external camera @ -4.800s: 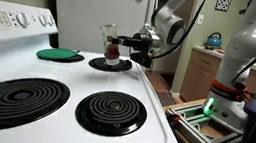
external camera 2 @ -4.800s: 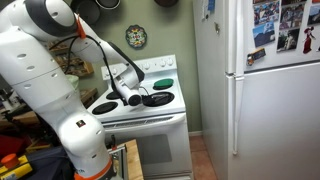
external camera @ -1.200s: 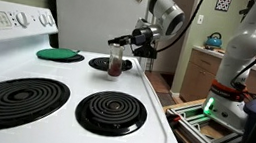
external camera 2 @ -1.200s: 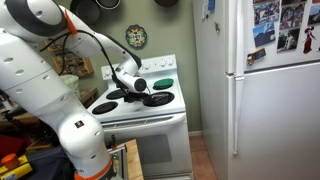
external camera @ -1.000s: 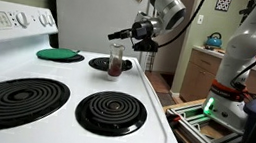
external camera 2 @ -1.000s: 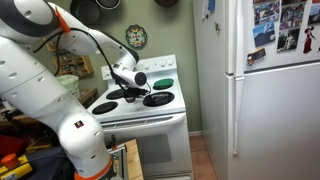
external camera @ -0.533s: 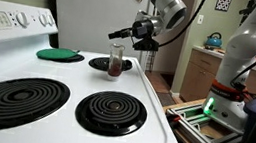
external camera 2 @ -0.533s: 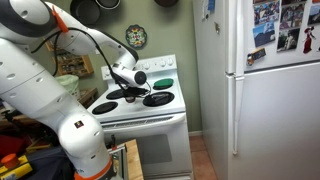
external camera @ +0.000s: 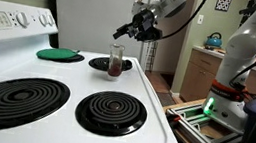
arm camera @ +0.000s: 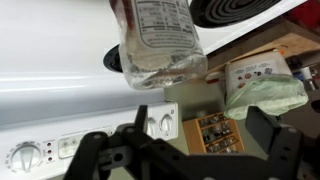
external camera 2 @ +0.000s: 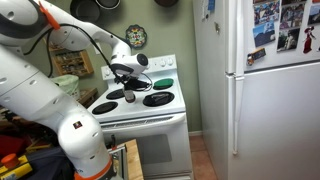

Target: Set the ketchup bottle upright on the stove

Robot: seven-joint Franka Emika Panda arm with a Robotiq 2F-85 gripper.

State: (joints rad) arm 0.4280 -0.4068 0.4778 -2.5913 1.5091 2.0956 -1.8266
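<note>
The ketchup bottle (external camera: 116,62) stands upright on the white stove (external camera: 66,83), at the front edge of the back burner nearest the robot. It is a small clear bottle with dark red contents low down. My gripper (external camera: 126,31) hangs open a little above it and touches nothing. In the wrist view the bottle (arm camera: 155,40) fills the top, clear of the dark fingers (arm camera: 265,130), with nothing between them. In an exterior view the gripper (external camera 2: 122,76) hovers over the stove (external camera 2: 150,112) and the bottle (external camera 2: 129,97) shows as a small shape.
A flat green disc (external camera: 60,55) lies on the other back burner. Two coil burners (external camera: 110,110) sit at the front. The white refrigerator (external camera 2: 265,90) stands beside the stove. A wooden rack (arm camera: 215,135) and a plastic bag (arm camera: 265,90) are to the left of the stove.
My gripper has risen up and away from the bottle, now open. The bottle was in my gripper and now stands on the stove.
</note>
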